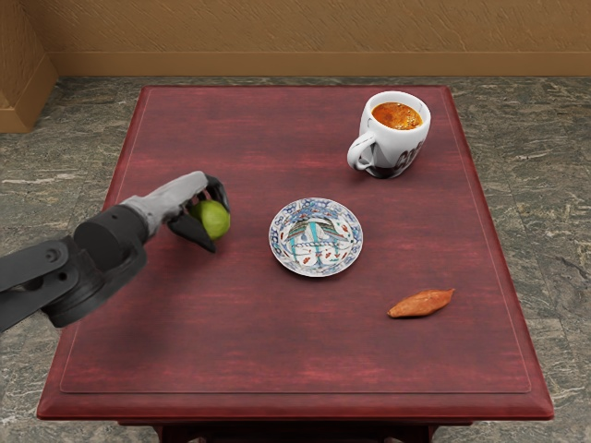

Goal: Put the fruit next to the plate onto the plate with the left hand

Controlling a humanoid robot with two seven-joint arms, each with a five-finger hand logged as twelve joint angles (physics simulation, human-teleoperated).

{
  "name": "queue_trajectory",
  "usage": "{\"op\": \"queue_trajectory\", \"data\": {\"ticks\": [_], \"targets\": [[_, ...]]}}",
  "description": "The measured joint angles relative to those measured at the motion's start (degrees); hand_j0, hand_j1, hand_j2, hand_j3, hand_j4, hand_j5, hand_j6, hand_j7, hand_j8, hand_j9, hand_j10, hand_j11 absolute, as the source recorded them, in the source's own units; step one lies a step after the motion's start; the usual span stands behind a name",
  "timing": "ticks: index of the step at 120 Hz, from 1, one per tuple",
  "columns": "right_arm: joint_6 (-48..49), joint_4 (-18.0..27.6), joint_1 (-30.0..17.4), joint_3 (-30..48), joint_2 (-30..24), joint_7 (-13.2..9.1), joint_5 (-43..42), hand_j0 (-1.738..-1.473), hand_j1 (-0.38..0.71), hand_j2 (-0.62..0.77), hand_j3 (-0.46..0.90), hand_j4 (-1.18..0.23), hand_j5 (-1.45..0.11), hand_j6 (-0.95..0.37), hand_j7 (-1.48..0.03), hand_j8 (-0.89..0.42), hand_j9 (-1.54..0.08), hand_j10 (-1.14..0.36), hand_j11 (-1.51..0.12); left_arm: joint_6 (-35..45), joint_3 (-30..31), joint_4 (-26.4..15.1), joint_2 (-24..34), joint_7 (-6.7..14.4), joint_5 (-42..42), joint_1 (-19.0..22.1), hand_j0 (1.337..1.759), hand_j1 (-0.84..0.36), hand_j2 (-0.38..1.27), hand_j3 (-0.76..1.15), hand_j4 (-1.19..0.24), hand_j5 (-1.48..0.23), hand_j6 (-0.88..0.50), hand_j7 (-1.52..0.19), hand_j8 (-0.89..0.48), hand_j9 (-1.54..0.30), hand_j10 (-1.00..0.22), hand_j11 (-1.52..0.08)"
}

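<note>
So the left hand [192, 210] comes in from the left edge on a chunky grey and black arm, and its dark fingers [203, 238] are wrapped around a small green fruit [216, 220], looks like a lime. One finger curls over the top of it and another hooks under the near side, so it's a proper grasp, with only the right half of the fruit peeking out. The fruit sits on the left part of the dark red bench [277, 332], just left of the plate [283, 231] but not touching it, there's a strip of bare wood between them. Can't really tell if the fruit is resting on the bench or lifted a touch off it. The plate is a little white one with a blue and teal pattern, roughly mid-bench, nothing on it. Off at the far right there's a white mug [392, 138] with dark markings, handle pointing left, filled with something orange-red. Near the front right lies an orange sweet potato [421, 303], well apart from the plate. Grey stone floor [554, 185] all around the bench.
</note>
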Motion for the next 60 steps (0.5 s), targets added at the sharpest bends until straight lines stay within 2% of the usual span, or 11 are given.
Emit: {"op": "queue_trajectory", "data": {"ticks": [31, 60], "targets": [[0.0, 0.0, 0.36, 0.05, 0.0, 0.0, 0.0, -1.658, -0.35, 0.0, 0.0, 0.0, 0.0, 0.0, 0.0, 0.0, 0.0, 0.0, 0.0, -2.43, -1.67, -2.03, -0.95, 0.03, -1.76, -3.67, 1.641, -0.22, 0.31, 0.0, -0.5, -1.26, -0.26, -1.23, -0.29, -1.24, -0.61, -1.16], [0.0, -0.07, 0.78, 0.06, 0.0, -0.01, 0.0, -1.658, -0.35, 0.0, 0.0, 0.0, 0.0, 0.0, 0.0, 0.0, 0.0, 0.0, 0.0, -6.32, -2.68, -3.5, -9.57, -0.01, -2.88, -5.38, 1.641, -0.22, 0.32, 0.0, -0.49, -1.28, -0.25, -1.24, -0.29, -1.25, -0.61, -1.17]]}}
